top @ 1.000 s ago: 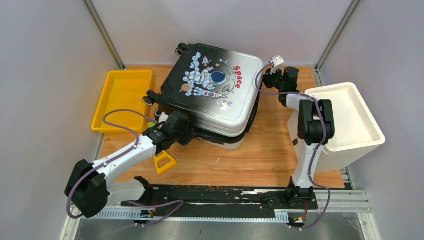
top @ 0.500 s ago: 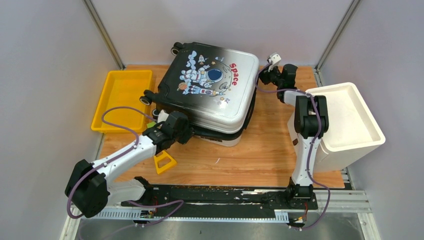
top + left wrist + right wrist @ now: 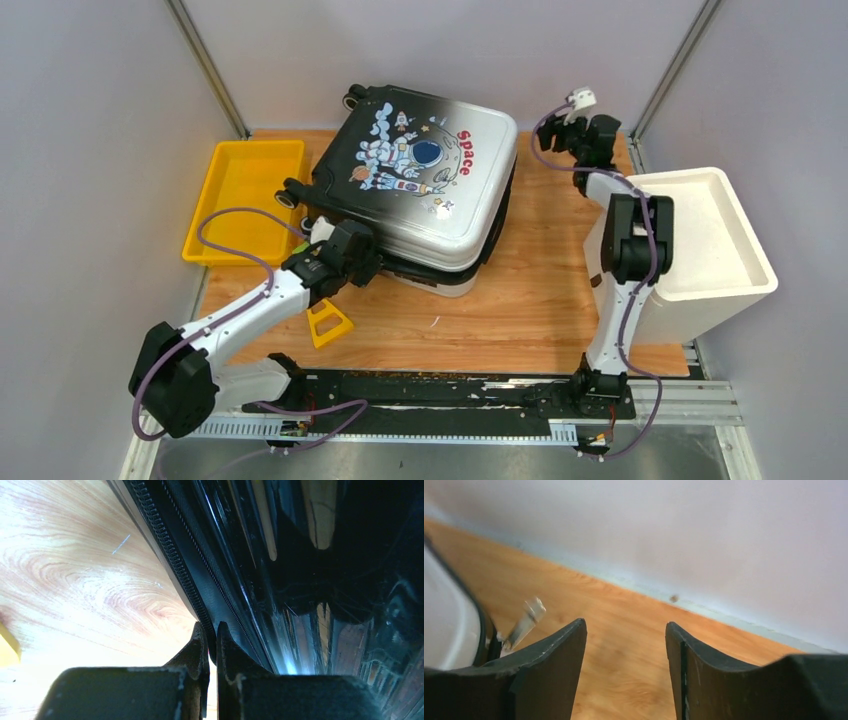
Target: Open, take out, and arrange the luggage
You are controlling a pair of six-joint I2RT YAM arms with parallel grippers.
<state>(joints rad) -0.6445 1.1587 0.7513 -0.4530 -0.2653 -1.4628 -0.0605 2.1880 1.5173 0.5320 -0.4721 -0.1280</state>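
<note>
Bare tabletop [image 3: 545, 290] runs between luggage [image 3: 420, 190] and white bin [image 3: 690, 315]; yellow tray [image 3: 245, 195] flanks the left.

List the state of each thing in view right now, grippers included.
luggage: lying flat, astronaut print up, shells not opened out, top shell askew over the bottom one.
left gripper: shut, fingertips at the luggage's zipper band.
right gripper: open, holding nothing, clear of the luggage.
zipper pull: hanging free beside the right gripper, not held.
yellow tray: nothing in it.
white bin: upright, nothing visible inside.

Wooden table [image 3: 530, 300] bears the luggage [image 3: 420, 190], yellow tray [image 3: 245, 200] and white bin [image 3: 700, 310].
</note>
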